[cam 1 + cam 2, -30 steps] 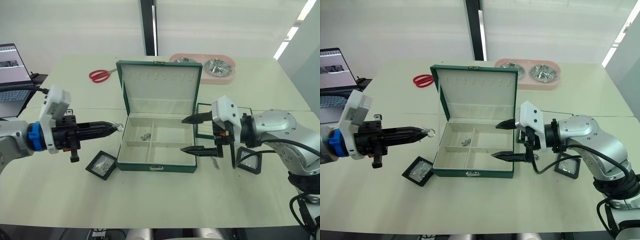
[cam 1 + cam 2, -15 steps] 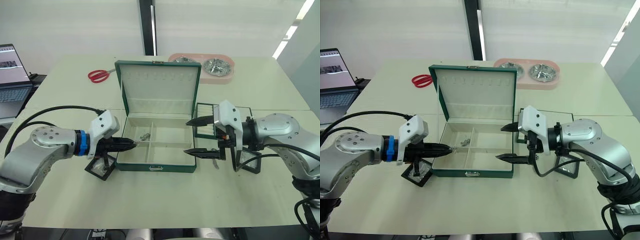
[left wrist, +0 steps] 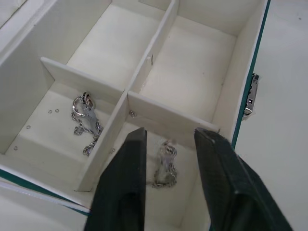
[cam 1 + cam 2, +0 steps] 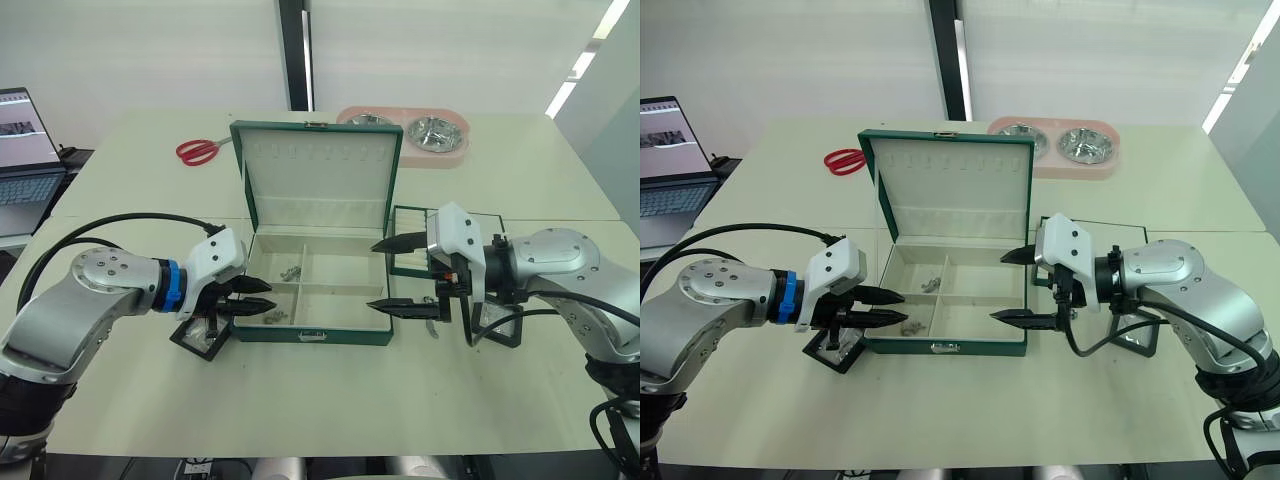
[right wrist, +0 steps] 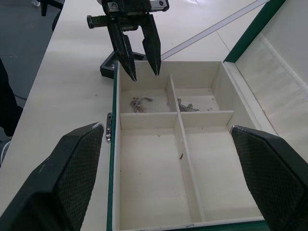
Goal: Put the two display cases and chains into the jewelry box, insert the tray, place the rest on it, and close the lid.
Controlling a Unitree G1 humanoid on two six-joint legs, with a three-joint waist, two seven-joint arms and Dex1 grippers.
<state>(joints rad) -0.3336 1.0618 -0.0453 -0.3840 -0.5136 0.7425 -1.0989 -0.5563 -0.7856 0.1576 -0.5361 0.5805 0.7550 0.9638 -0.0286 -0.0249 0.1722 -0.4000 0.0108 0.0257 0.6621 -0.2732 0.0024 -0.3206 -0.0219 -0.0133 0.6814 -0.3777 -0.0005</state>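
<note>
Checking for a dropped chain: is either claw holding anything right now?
No. The left claw is open above a chain lying in the jewelry box; the right claw is open, empty.

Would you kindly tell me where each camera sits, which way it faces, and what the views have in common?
Left and right eye views: on the head, looking forward and down at the table with the open jewelry box; both arms show, left tool and right tool open.
Left wrist view: on the left wrist, looking down into the box; its own two black fingers frame a chain.
Right wrist view: on the right wrist, facing across the box toward the left tool; its own fingers show.
Shared: all show the box's four compartments and chains.
</note>
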